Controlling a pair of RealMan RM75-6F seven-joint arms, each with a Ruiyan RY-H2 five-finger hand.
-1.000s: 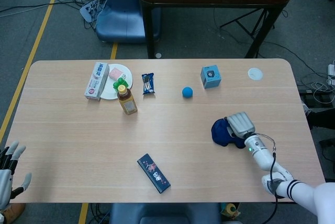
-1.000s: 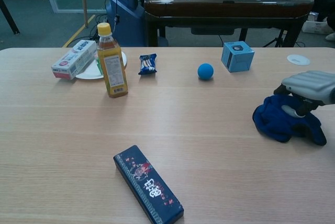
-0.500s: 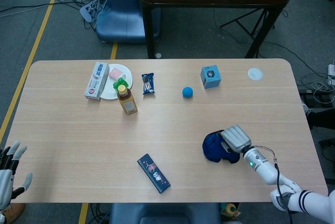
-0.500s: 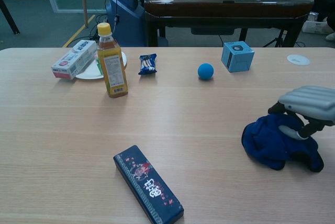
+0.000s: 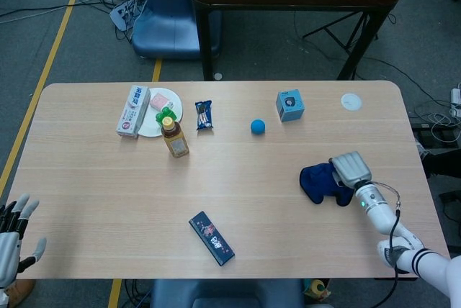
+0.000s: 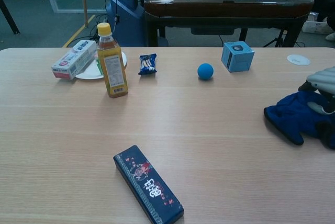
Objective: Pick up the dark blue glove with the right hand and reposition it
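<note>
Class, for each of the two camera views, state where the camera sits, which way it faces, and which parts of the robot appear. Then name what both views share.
Head view: high above the near edge, looking steeply down on the table; shows the left hand at the lower left corner, and the right hand and forearm on the dark blue glove.
Chest view: low, near table height, facing across toward the far furniture; only the right hand shows, at the right edge.
Shared: glove, bottle, blue ball, dark box.

The chest view's right edge cuts off the right hand (image 6: pixel 323 80) and part of the dark blue glove (image 6: pixel 298 119); the head view's left edge crops the left hand (image 5: pixel 11 239).
</note>
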